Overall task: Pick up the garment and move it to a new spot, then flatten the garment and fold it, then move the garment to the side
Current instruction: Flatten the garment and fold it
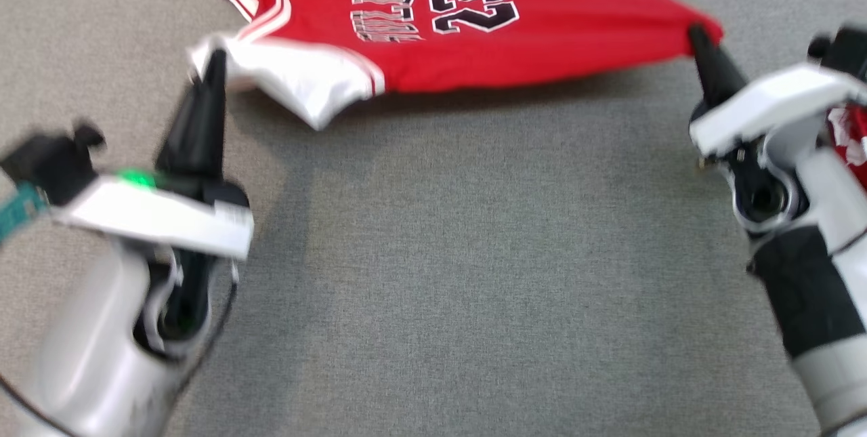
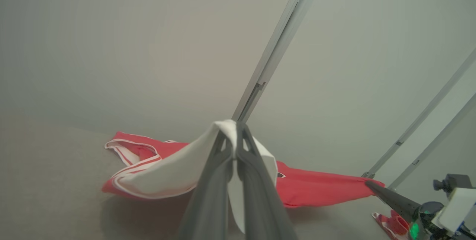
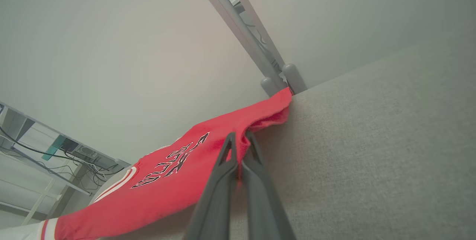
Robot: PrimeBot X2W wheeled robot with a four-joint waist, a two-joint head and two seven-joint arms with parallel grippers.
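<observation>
left gripper [image 1: 216,56] and right gripper [image 1: 695,32] each clamp a jersey [image 1: 555,24] corner; it spans between them.

cut off: jersey [image 1: 542,24] is running past head view's top edge | blurred: left gripper [image 1: 215,61], right gripper [image 1: 698,34] are showing smeared | hidden: fingers [image 2: 212,195] are covering its pinched corners
</observation>
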